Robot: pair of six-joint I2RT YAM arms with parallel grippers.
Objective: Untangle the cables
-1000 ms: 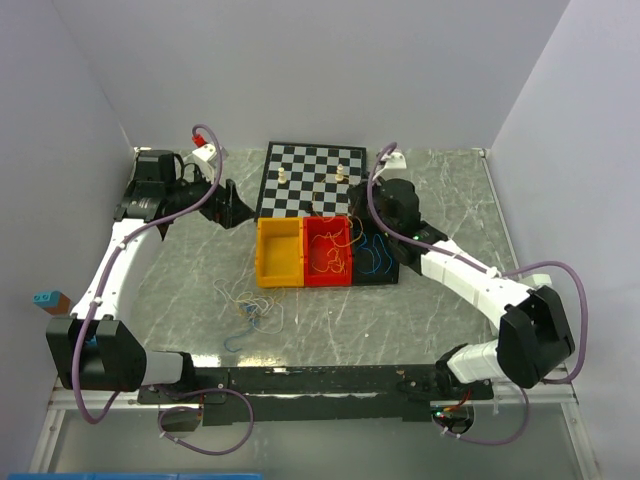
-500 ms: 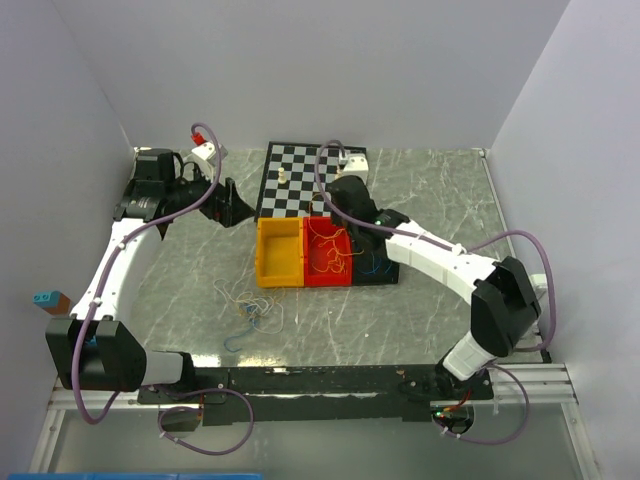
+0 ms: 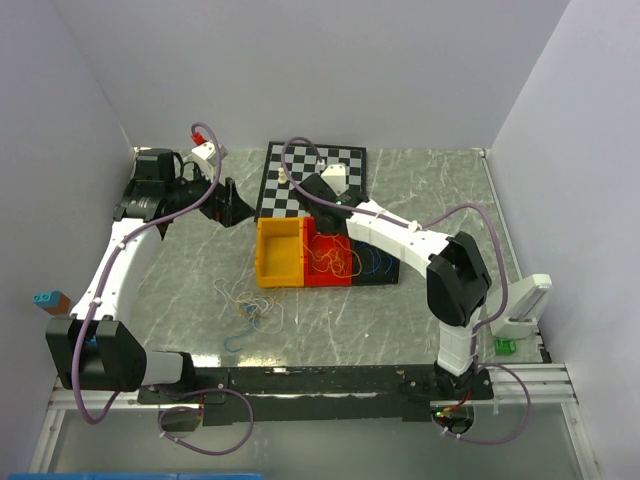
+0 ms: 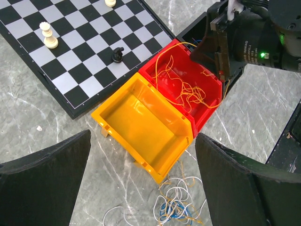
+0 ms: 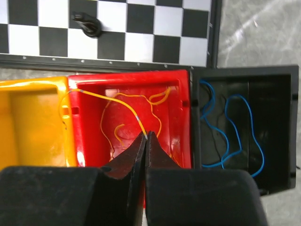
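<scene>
A tangle of whitish, blue and orange-yellow cables [image 3: 250,305] lies on the marble table in front of the yellow bin [image 3: 280,252]; in the left wrist view this tangle [image 4: 181,205] sits at the bottom edge. More orange-yellow cables [image 5: 136,101] lie in the red bin [image 5: 127,75], and a blue cable [image 5: 230,127] lies in the black bin [image 5: 244,70]. My right gripper [image 5: 146,134] hangs over the red bin, shut on one orange-yellow strand that arcs left toward the yellow bin. My left gripper [image 4: 142,136] is wide open and holds nothing, up at the far left [image 3: 232,205].
A chessboard [image 3: 300,165] with a few pieces lies behind the three bins, which stand side by side. A black piece [image 4: 117,54] stands near the board's edge by the red bin. Purple hoses loop off both arms.
My right arm has swung left from over the black bin to over the red bin, its elbow folding up. The left arm and the tangle on the table have not moved.
</scene>
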